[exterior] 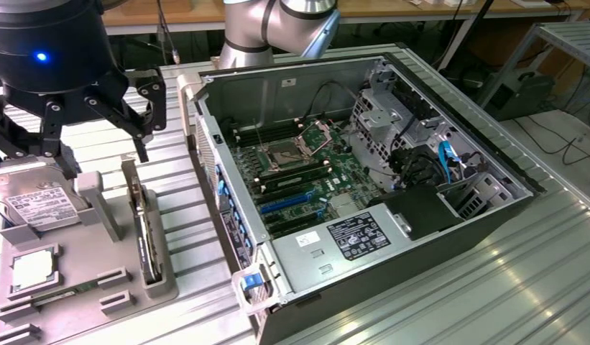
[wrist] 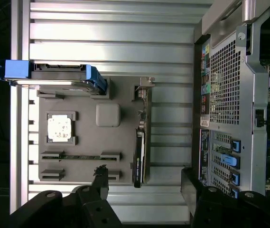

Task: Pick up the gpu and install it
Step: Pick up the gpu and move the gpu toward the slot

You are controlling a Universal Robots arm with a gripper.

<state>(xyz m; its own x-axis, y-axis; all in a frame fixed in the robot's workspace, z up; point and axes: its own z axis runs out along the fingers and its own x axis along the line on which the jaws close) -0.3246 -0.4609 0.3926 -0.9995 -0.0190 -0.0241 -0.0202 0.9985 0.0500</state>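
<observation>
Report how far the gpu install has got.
Done: nothing yet; the gpu stands on edge in the gray tray outside the computer case. In hand: nothing; the hand hangs open over the tray. Left: the pick-up and the install.

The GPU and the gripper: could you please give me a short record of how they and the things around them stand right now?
gpu: standing on edge in a slot of the gray tray, not held
gripper: open, above the tray, apart from the gpu, holding nothing
hard drive: on edge on the tray, white label to the side
processor chip: flat in a tray pocket
computer case: side open, on the exterior view's right of the tray, motherboard exposed
install: not yet done
</observation>
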